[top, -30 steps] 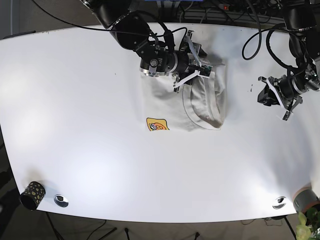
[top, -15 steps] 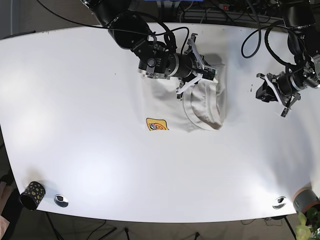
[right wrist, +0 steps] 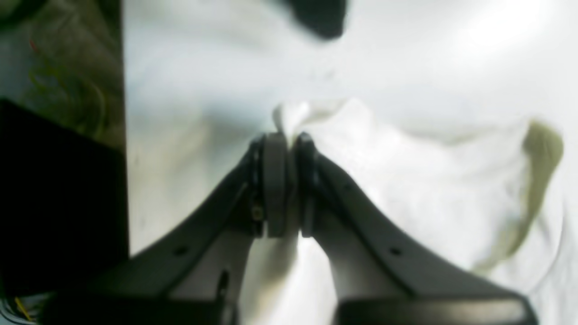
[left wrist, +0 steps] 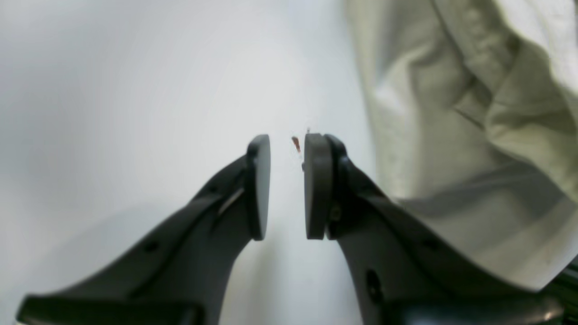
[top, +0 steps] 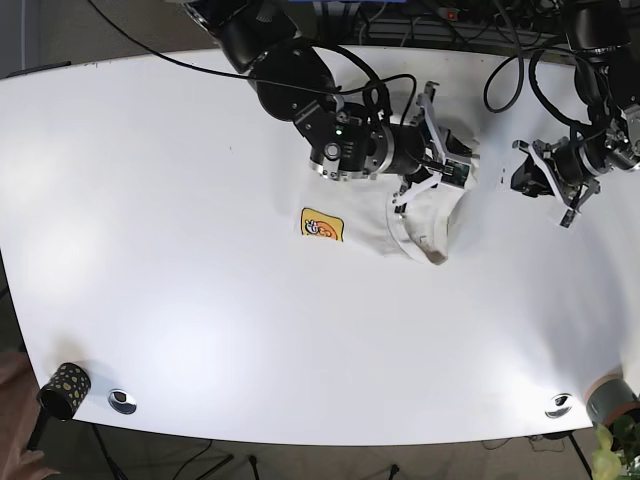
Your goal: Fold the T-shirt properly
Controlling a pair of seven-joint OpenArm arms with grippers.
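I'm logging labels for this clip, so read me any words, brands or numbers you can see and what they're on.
No readable text anywhere.
T-shirt: the yellow-orange printed patch is a graphic, too small to read.
Black patterned cup: spots only, no lettering legible.

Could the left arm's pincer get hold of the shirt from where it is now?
Probably yes: the left pincer is open beside the T-shirt, with only bare table between them.

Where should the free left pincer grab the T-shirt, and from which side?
Probably the T-shirt's loose collar fold nearest the left pincer, coming in from that side. The right pincer already pinches fabric on the other side, and that fold stands up bunched.
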